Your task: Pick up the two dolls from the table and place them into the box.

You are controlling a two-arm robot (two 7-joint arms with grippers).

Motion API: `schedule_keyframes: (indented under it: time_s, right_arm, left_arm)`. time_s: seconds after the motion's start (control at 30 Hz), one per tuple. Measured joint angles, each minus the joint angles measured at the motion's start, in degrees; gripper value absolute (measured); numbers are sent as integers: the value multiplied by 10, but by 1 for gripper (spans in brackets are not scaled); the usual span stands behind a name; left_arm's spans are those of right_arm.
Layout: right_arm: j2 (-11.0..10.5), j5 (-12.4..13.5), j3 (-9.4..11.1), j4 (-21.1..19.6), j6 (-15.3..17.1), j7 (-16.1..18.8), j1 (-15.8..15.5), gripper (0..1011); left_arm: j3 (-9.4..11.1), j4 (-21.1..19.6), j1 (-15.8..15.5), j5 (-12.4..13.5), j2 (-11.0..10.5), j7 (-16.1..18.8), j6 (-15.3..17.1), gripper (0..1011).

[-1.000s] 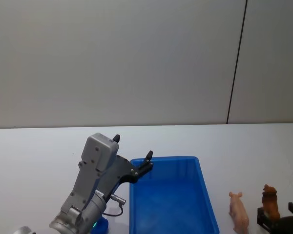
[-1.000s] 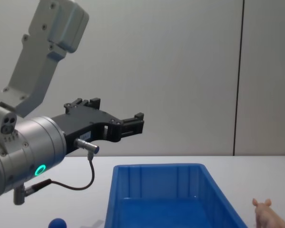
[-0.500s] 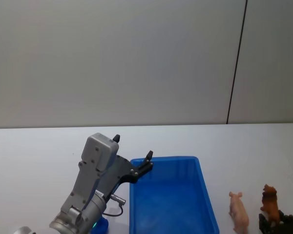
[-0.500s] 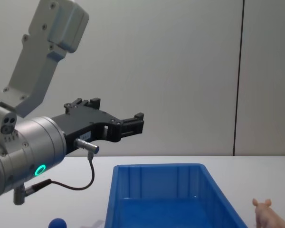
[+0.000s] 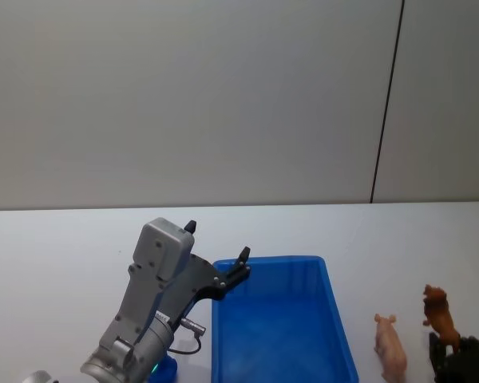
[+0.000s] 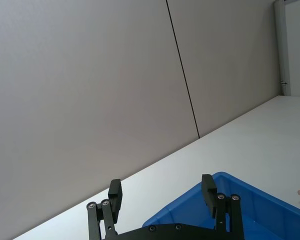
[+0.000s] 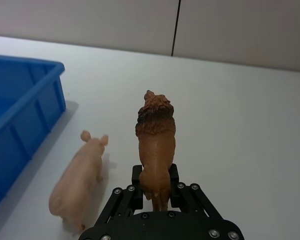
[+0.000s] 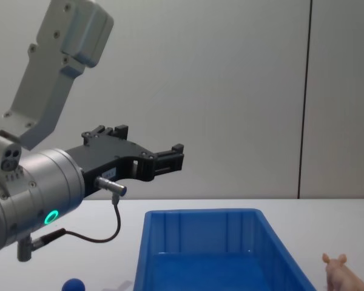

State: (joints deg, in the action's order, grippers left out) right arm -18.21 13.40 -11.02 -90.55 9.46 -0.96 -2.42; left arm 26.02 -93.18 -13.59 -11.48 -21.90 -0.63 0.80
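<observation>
The big bright blue plastic box [image 5: 268, 261] sits on the flat white table [image 5: 64, 255]. Inside it u see just its own blue floor & walls.

The little pale pink toy pig [image 5: 391, 349] stands on the table just right of the box, not touching it. Its body runs the same way as the box's long side. Its nose points away from the robot.

The small dark brown toy animal w/ a shaggy mane [image 7: 156, 135] is right of the pig, so it is farther from the box. The right gripper [image 7: 155, 179] pinches it tight by its back end, w/ a black finger [image 7: 136, 176] on each side. Its body runs the same way as the pig's. Its head points away from the robot & is tipped up a bit, higher than the pig. Can't tell if its front feet touch the table.

The left gripper [image 5: 217, 241] hangs in the air by the box's far left corner, up above the rim. Its fingers are spread wide apart.
</observation>
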Motion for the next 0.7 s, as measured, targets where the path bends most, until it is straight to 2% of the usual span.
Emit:
schedule_keyframes:
  time_s: [0.27,0.6,0.7]
  right_arm:
    - [-3,-16,1,-24,-30,18,1,270]
    - [-1,-28,-2,-41,-58,71,14,268]
    - [3,-31,-6,-42,-65,96,23,270]
  left_arm:
    - [0,0,0,0,0,0,0,1001]
    - [0,0,0,0,0,0,0,1001]
    - [0,0,0,0,0,0,0,1001]
